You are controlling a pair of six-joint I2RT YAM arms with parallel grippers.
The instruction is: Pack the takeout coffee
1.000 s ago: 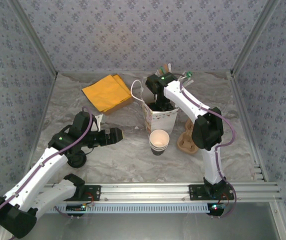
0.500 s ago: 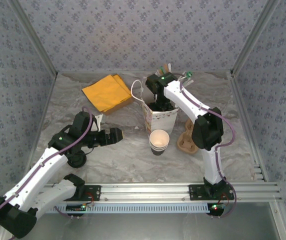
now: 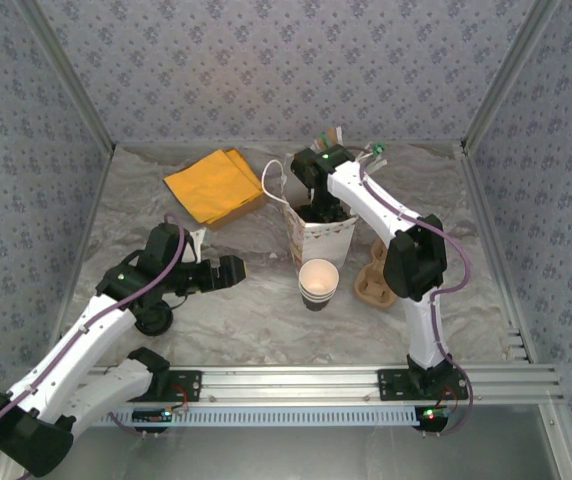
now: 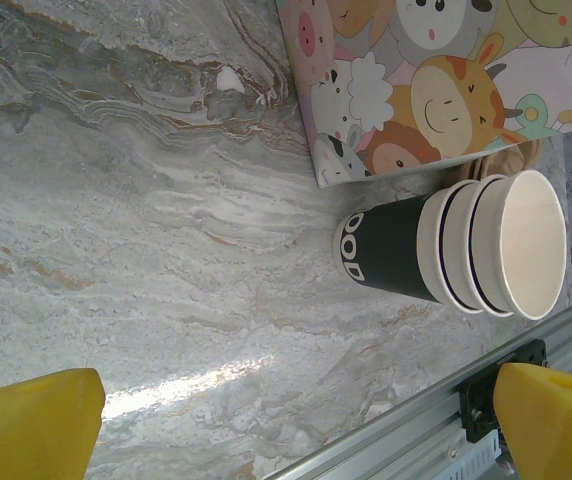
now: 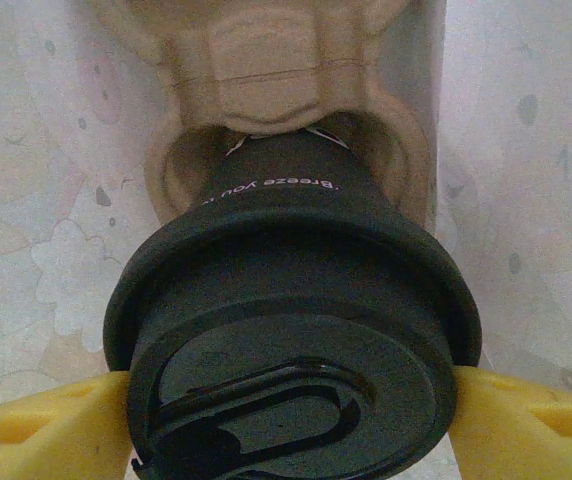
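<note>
Stillness since a second ago: neither arm has shifted. A stack of empty paper cups (image 3: 318,281) stands upright on the table (image 3: 256,320), just in front of the paper bag (image 3: 322,240). Left gripper (image 3: 231,270) hovers to its left, fingers spread wide, empty. Right gripper (image 5: 291,410), inside the bag, clamps a dark lidded cup (image 5: 286,300) seated in a cardboard carrier (image 5: 266,70).

Bag (image 3: 323,240), napkins (image 3: 214,186) and a cup carrier (image 3: 373,283) on a marble table (image 3: 256,305)
The paper bag, printed with cartoon animals, stands upright mid-table, its white handle loop (image 3: 271,181) hanging to the left. The yellow-orange napkins lie fanned out at the far left. The brown cardboard carrier lies just right of the bag. A metal rail (image 3: 296,379) runs along the near edge, and patterned blue-grey walls (image 3: 266,70) enclose the other sides.
</note>
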